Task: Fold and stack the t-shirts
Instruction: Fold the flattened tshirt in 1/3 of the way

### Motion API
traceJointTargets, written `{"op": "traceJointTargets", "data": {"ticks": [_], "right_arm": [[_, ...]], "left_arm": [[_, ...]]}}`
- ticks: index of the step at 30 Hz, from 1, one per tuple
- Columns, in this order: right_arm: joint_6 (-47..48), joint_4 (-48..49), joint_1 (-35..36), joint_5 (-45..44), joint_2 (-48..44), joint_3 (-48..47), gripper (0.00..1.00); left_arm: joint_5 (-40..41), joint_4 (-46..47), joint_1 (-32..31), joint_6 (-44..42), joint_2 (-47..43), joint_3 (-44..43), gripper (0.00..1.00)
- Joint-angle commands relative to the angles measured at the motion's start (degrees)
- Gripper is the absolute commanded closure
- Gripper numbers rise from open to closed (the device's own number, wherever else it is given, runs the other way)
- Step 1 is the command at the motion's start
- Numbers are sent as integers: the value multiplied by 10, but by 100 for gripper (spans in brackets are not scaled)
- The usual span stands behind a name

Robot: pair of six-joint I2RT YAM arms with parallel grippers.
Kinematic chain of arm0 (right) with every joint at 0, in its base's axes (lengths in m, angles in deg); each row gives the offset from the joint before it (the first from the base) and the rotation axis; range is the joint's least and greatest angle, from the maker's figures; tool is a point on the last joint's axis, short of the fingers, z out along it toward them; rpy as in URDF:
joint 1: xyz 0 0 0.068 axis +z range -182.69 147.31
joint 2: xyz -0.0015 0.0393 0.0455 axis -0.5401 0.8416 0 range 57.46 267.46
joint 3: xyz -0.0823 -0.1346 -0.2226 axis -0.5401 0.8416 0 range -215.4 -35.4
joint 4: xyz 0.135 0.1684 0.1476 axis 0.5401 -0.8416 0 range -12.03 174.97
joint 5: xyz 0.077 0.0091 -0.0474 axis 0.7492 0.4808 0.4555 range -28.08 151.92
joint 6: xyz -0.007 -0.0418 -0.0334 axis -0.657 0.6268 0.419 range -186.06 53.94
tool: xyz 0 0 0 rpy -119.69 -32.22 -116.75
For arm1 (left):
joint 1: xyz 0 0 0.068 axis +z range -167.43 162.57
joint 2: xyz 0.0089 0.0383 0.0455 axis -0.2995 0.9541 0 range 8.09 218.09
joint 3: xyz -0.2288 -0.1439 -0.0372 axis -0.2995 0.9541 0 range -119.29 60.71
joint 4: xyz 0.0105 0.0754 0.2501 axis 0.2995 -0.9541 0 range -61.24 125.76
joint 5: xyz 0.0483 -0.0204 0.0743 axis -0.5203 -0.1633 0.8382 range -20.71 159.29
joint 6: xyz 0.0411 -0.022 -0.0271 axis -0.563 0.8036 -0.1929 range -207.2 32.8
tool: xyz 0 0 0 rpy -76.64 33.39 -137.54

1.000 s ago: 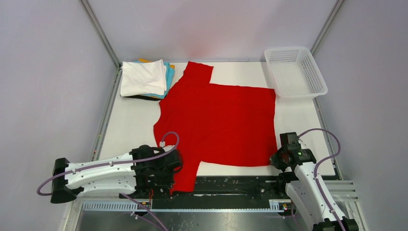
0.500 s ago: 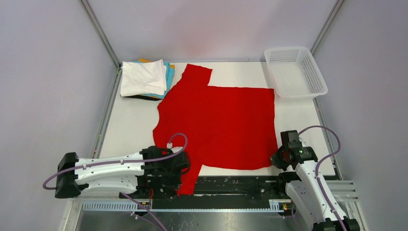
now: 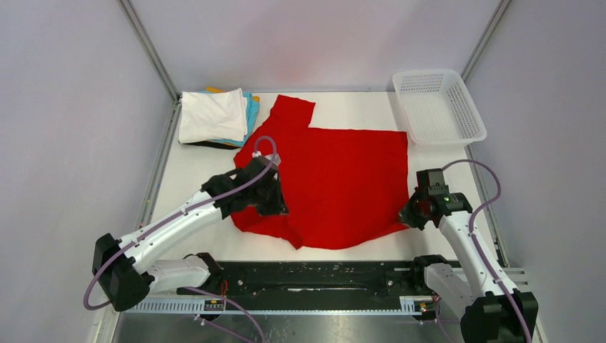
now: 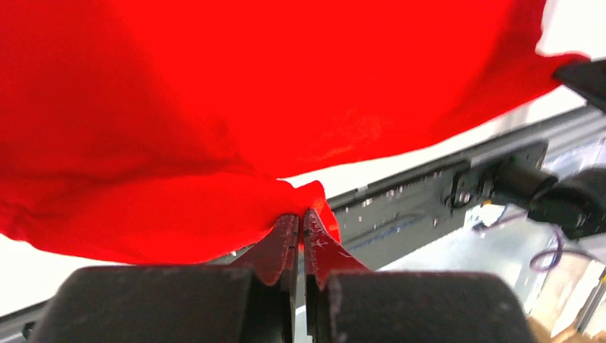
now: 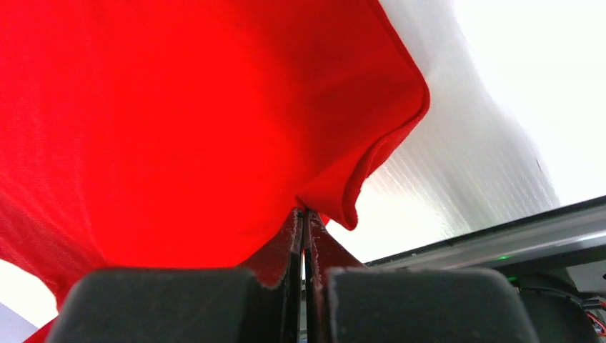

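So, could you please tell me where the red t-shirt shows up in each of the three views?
Top external: the red t-shirt lies mid-frame on the white table.
Left wrist: it fills the upper frame, pinched by the left hand.
Right wrist: it fills the upper left, its corner pinched by the right hand.
Shared landmark: the white table beneath the cloth.

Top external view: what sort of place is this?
Probably a lab robot cell: grey walls on metal frame posts enclose a white table, with left arm and right arm mounted at its near edge, holding a red t-shirt.
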Motion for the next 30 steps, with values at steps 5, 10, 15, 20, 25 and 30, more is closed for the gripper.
{"op": "traceJointTargets", "data": {"ticks": [5,10,15,20,25,30], "right_arm": [[43,21,-3,-36,61,-99,100],[61,17,-3,-77,85,-135,100],[67,27,-3,-83,107,-157,100],[69,40,-3,-88,130,-167,100],[68,54,-4,-90,154,-179,100],[68,67,-5,-101,185,-184,100]], "left_arm": [[1,41,153,-79,5,-50,100],[2,47,205,-100,24,-80,100],[6,47,235,-120,48,-105,100],[14,55,256,-146,70,-132,100],[0,70,267,-170,112,-166,100],[-5,80,270,-204,169,-197,100]]}}
